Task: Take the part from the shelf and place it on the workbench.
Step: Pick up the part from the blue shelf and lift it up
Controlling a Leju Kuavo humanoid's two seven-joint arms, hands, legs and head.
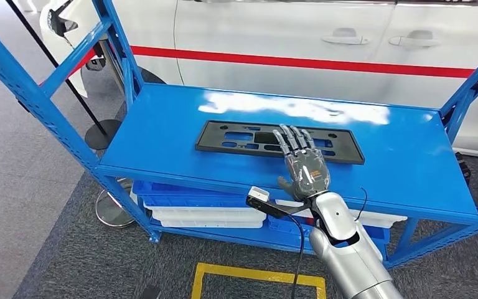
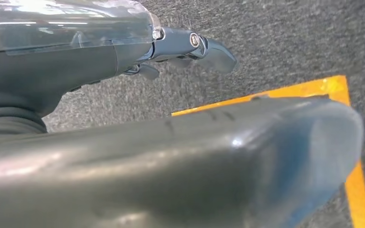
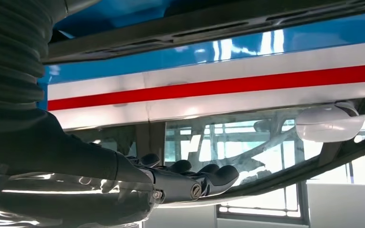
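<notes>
While my right hand [image 1: 306, 167] hovers open, fingers straight and spread over the right half of the black flat part [image 1: 236, 138], that part lies mid-frame on the blue shelf [image 1: 404, 162]. My left hand [image 2: 190, 47] hangs over grey carpet, fingers loosely apart, holding nothing.

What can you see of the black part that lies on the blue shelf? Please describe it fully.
The black part is a long, flat, rectangular plate, matte like plastic, with several cut-out slots and holes. It lies flat on the top board of the blue shelf, near the middle, its long side running along the shelf. The right robot hand reaches over its right portion with fingers extended across it; the pictures do not settle whether they touch it, and it is not lifted.
</notes>
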